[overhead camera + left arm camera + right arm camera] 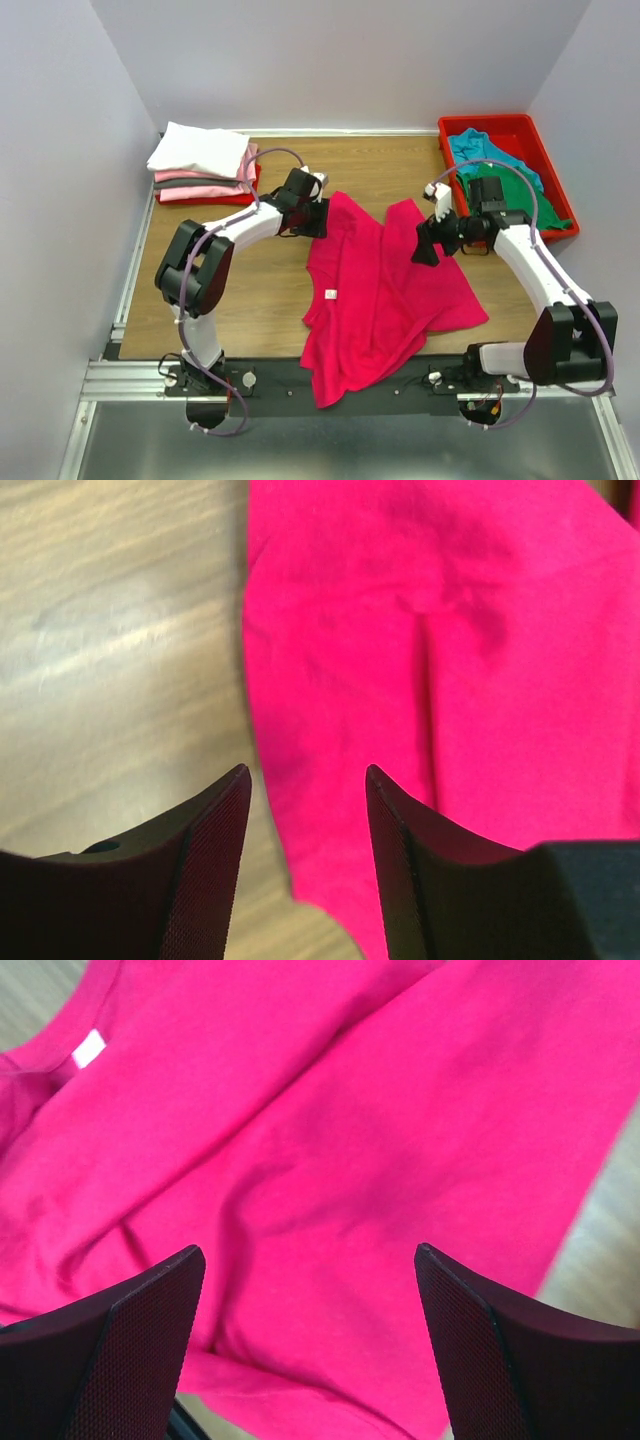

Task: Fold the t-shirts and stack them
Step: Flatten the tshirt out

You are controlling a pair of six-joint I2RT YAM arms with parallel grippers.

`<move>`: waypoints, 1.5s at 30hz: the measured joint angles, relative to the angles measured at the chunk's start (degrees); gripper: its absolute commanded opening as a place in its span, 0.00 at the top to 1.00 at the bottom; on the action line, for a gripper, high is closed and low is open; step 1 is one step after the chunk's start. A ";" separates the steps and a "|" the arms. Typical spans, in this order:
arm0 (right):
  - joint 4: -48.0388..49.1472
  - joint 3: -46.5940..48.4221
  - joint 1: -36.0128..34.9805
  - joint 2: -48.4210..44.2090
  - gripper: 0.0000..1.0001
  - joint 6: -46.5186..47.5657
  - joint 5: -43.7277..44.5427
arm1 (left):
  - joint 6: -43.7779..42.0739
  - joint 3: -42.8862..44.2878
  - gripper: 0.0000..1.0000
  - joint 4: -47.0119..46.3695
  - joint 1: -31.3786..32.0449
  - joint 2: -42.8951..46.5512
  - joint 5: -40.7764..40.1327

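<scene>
Both grippers are open and hold nothing. On the left gripper (306, 770) the jaws stand moderately apart over the far left edge of the crimson-pink t-shirt (385, 290), where cloth meets bare table (260, 290). On the right gripper (307, 1250) they are spread wide, hovering above the shirt's far right part. I see the shirt crumpled mid-table, its long axis running far to near, with the near end drifting left and draped over the front edge. Its white neck label (331, 294) sits near the left edge, about halfway along. Folded t-shirts (205, 160) are stacked far left, and teal and green ones (500, 160) lie in the red tray (505, 125).
</scene>
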State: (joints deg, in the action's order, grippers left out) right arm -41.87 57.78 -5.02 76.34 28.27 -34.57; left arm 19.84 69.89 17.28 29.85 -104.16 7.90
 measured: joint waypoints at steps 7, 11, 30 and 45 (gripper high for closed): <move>2.43 -5.92 1.84 -2.69 0.08 -0.85 -4.31 | -2.34 3.50 0.49 1.55 0.02 -5.40 -0.44; 3.41 -5.99 2.14 -3.39 0.08 -0.87 -6.08 | -2.93 3.61 0.59 2.34 0.00 -6.47 -0.87; 4.63 -6.47 3.61 -5.62 0.08 -0.90 -7.50 | -3.10 -13.16 1.00 3.63 -10.36 11.26 -0.96; 7.23 3.26 3.63 13.84 0.19 -1.70 1.62 | 4.07 -24.72 1.00 5.62 -21.20 37.31 -0.26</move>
State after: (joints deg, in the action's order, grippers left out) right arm -34.63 61.04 -1.39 90.17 26.57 -32.95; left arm 23.90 45.17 22.90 8.64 -66.85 7.64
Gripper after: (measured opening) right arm 0.863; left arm 0.004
